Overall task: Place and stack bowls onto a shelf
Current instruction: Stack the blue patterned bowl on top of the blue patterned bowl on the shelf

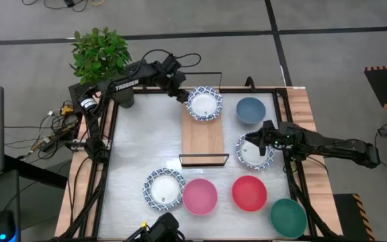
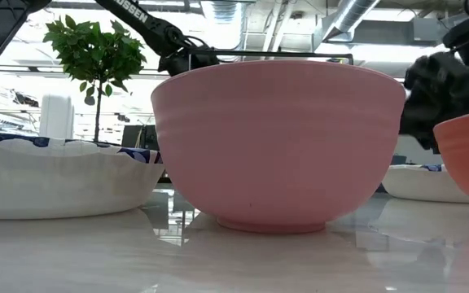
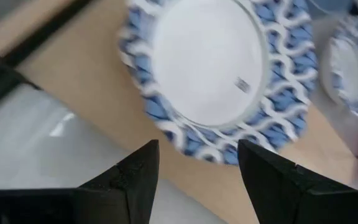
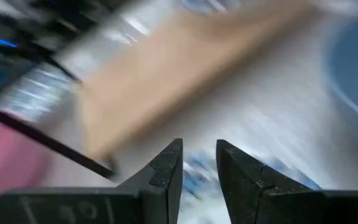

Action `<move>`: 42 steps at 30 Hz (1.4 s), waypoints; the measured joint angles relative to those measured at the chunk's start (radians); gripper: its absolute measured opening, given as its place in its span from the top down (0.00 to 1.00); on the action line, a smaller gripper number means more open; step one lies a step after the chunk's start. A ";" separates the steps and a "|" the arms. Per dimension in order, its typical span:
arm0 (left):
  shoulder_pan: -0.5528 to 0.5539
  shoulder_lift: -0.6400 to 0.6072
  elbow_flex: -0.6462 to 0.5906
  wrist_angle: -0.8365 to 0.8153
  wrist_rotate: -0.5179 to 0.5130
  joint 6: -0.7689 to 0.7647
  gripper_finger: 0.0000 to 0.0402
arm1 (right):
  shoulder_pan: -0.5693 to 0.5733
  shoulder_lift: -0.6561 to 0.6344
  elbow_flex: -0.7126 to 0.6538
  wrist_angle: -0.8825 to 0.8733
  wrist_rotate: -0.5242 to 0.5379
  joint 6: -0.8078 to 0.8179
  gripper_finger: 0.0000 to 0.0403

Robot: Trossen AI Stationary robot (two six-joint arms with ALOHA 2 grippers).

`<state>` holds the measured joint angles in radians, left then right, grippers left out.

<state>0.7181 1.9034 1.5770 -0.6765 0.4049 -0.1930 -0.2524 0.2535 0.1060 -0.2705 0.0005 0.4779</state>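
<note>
A white bowl with a blue patterned rim (image 1: pixel 204 104) (image 3: pixel 216 68) rests bottom-down on the far end of the light-wood shelf (image 1: pixel 203 138). My left gripper (image 1: pixel 183 95) (image 3: pixel 197 149) stands open just left of that bowl, slanting down, clear of its rim. My right gripper (image 1: pixel 252 139) (image 4: pixel 199 146) is above the far left rim of a second white-and-blue bowl (image 1: pixel 255 153), which sits on the table right of the shelf. Its fingers stand narrowly apart with nothing between them. My right gripper has its two fingers in the air above the bowl's blue patterned rim (image 4: pixel 197 173), on the side toward the shelf. The fingers come in slanting down from the table's right side. The bowl's bottom is on the table. The picture is blurred, so more cannot be told.
A slate-blue bowl (image 1: pixel 250 109) sits at the far right. Along the near side stand another white-and-blue bowl (image 1: pixel 164 188), a pink bowl (image 1: pixel 199 196) (image 2: pixel 279 146), a red bowl (image 1: pixel 249 193) and a dark green bowl (image 1: pixel 288 216). A potted plant (image 1: pixel 101 54) stands at the far left corner.
</note>
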 joint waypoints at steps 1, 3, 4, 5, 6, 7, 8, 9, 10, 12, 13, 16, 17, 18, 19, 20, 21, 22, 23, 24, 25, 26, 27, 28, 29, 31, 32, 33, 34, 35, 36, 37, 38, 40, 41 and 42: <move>0.000 0.000 0.000 -0.005 0.023 0.003 0.50 | 0.000 0.009 0.024 -0.067 0.033 0.013 0.70; 0.000 0.000 0.000 -0.007 0.060 0.005 0.50 | 0.000 0.033 0.075 -0.159 0.100 0.039 0.71; -0.001 0.000 0.000 -0.008 0.074 0.002 0.50 | 0.000 0.047 0.090 -0.162 0.122 0.050 0.71; -0.001 0.000 0.000 -0.009 0.088 -0.001 0.50 | 0.003 0.060 0.103 -0.158 0.135 0.053 0.71; -0.003 -0.002 0.000 -0.010 0.097 -0.002 0.50 | 0.004 0.068 0.114 -0.161 0.139 0.054 0.71; -0.004 -0.004 0.000 -0.012 0.102 -0.002 0.50 | 0.003 0.078 0.128 -0.175 0.147 0.057 0.71; -0.007 -0.008 0.000 -0.014 0.105 0.001 0.50 | 0.003 0.093 0.144 -0.174 0.165 0.070 0.71; -0.007 -0.016 0.000 -0.017 0.107 0.002 0.50 | 0.001 0.109 0.163 -0.165 0.191 0.086 0.71; -0.007 -0.024 0.000 -0.023 0.107 0.007 0.50 | 0.001 0.129 0.181 -0.159 0.215 0.103 0.71; -0.008 -0.050 0.000 -0.029 0.108 0.018 0.50 | 0.001 0.169 0.217 -0.184 0.246 0.127 0.71; -0.007 -0.065 0.000 -0.032 0.106 0.022 0.50 | 0.001 0.189 0.241 -0.199 0.253 0.130 0.71; -0.006 -0.119 0.000 -0.038 0.106 0.032 0.50 | -0.001 0.264 0.338 -0.290 0.272 0.179 0.71; -0.007 -0.140 0.000 -0.039 0.104 0.032 0.50 | -0.006 0.292 0.373 -0.350 0.280 0.216 0.71; -0.007 -0.161 0.000 -0.037 0.102 0.032 0.50 | -0.013 0.319 0.408 -0.418 0.291 0.261 0.71; -0.009 -0.182 0.000 -0.036 0.097 0.033 0.50 | -0.021 0.351 0.442 -0.497 0.293 0.307 0.71; -0.011 -0.202 0.000 -0.035 0.090 0.034 0.50 | -0.030 0.386 0.471 -0.573 0.293 0.351 0.71; -0.012 -0.221 0.000 -0.036 0.076 0.039 0.50 | -0.039 0.421 0.496 -0.641 0.292 0.388 0.71; -0.015 -0.239 0.000 -0.036 0.062 0.048 0.50 | -0.045 0.452 0.515 -0.701 0.291 0.424 0.71; -0.019 -0.256 0.000 -0.036 0.048 0.057 0.50 | -0.048 0.484 0.526 -0.749 0.291 0.457 0.71; -0.022 -0.273 0.000 -0.037 0.032 0.064 0.50 | -0.052 0.513 0.532 -0.791 0.290 0.489 0.71; -0.025 -0.289 0.000 -0.038 0.015 0.069 0.50 | -0.052 0.541 0.532 -0.817 0.290 0.518 0.71; -0.030 -0.303 0.000 -0.036 0.001 0.070 0.50 | -0.051 0.568 0.532 -0.828 0.288 0.543 0.71; -0.034 -0.316 0.000 -0.033 -0.008 0.071 0.50 | -0.051 0.593 0.531 -0.829 0.282 0.561 0.71; -0.036 -0.328 0.000 -0.033 -0.013 0.072 0.50 | -0.051 0.614 0.528 -0.826 0.264 0.567 0.71; -0.038 -0.338 0.000 -0.034 -0.017 0.074 0.50 | -0.051 0.637 0.526 -0.826 0.239 0.565 0.71; -0.046 -0.353 0.000 -0.033 -0.022 0.083 0.50 | -0.051 0.677 0.526 -0.809 0.202 0.516 0.71; -0.047 -0.358 0.000 -0.033 -0.025 0.088 0.50 | -0.051 0.695 0.526 -0.792 0.190 0.475 0.71; -0.049 -0.363 0.000 -0.033 -0.025 0.094 0.50 | -0.051 0.711 0.526 -0.776 0.187 0.439 0.71; -0.051 -0.365 0.000 -0.033 -0.026 0.099 0.50 | -0.051 0.724 0.526 -0.759 0.185 0.409 0.70; -0.054 -0.365 0.001 -0.033 -0.026 0.104 0.50 | -0.051 0.735 0.526 -0.738 0.185 0.378 0.70; -0.056 -0.365 0.000 -0.033 -0.027 0.106 0.50 | -0.051 0.746 0.526 -0.717 0.186 0.348 0.69; -0.057 -0.365 0.000 -0.035 -0.027 0.107 0.50 | -0.051 0.755 0.526 -0.699 0.186 0.321 0.68; -0.057 -0.365 0.000 -0.039 -0.027 0.107 0.50 | -0.052 0.762 0.526 -0.683 0.186 0.296 0.66; -0.058 -0.365 0.000 -0.045 -0.027 0.108 0.50 | -0.054 0.777 0.526 -0.672 0.184 0.255 0.63; -0.058 -0.365 0.000 -0.048 -0.027 0.112 0.50 | -0.058 0.784 0.526 -0.674 0.182 0.242 0.60; -0.059 -0.365 0.001 -0.051 -0.026 0.115 0.50 | -0.060 0.793 0.526 -0.677 0.181 0.226 0.58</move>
<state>0.6590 1.5383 1.5776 -0.7277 0.3786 -0.0776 -0.3124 1.0460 0.6323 -0.9479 0.1814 0.7037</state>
